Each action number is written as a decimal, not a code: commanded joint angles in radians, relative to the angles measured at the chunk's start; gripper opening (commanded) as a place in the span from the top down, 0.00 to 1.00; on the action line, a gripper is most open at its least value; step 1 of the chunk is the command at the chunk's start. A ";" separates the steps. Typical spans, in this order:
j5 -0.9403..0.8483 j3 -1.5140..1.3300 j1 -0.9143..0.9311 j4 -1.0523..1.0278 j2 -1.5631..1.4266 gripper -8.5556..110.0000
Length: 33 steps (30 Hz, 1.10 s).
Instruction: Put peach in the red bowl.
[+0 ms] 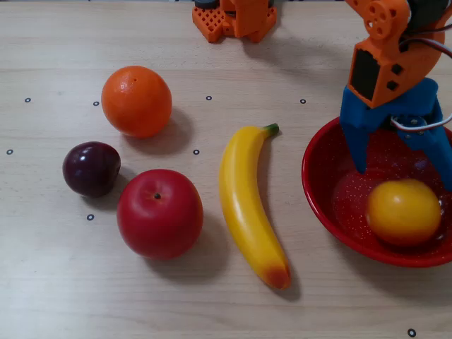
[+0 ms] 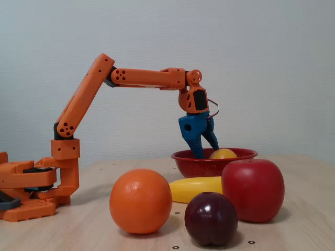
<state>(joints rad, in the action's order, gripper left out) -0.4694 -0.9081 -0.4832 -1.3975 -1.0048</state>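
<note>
Peach: peach (image 1: 403,211) lies free inside the red bowl (image 1: 321,201), on the floor toward the near wall in the top-down fixed view; in the side fixed view only its crown (image 2: 223,153) shows over the rim (image 2: 213,156).
Bowl: at the table's 3 o'clock edge in the top-down fixed view, partly cut off by the frame.
Gripper state: gripper (image 1: 400,155) spread wide, blue fingers (image 1: 355,145) apart, nothing between them.
Key relation: peach sits at about 6 o'clock from the fingertips in the top-down fixed view, just below and clear of them. No contact visible. Round fruit, so no long axis to speak of.
Judgement: placement looks done; what remains is a straight lift out of the bowl. Fingers straddle the back half of the bowl, so a sideways pull could clip the rim.
Neighbours: banana (image 1: 247,205) just beside the bowl at its 9 o'clock, apart from it. Apple (image 1: 159,213), plum (image 1: 91,168) and orange (image 1: 136,101) further out, well apart from the bowl.
Obstructions: none over the bowl; path upward reads clear.
</note>
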 commanded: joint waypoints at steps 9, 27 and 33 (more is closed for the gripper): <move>-0.044 0.103 0.041 -0.046 -0.210 0.69; -0.075 0.094 0.106 -0.204 -0.422 0.93; -0.057 -0.017 0.143 -0.181 -0.569 0.93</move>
<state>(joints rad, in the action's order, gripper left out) -0.5231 -0.9296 -0.3820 -1.5831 -1.4082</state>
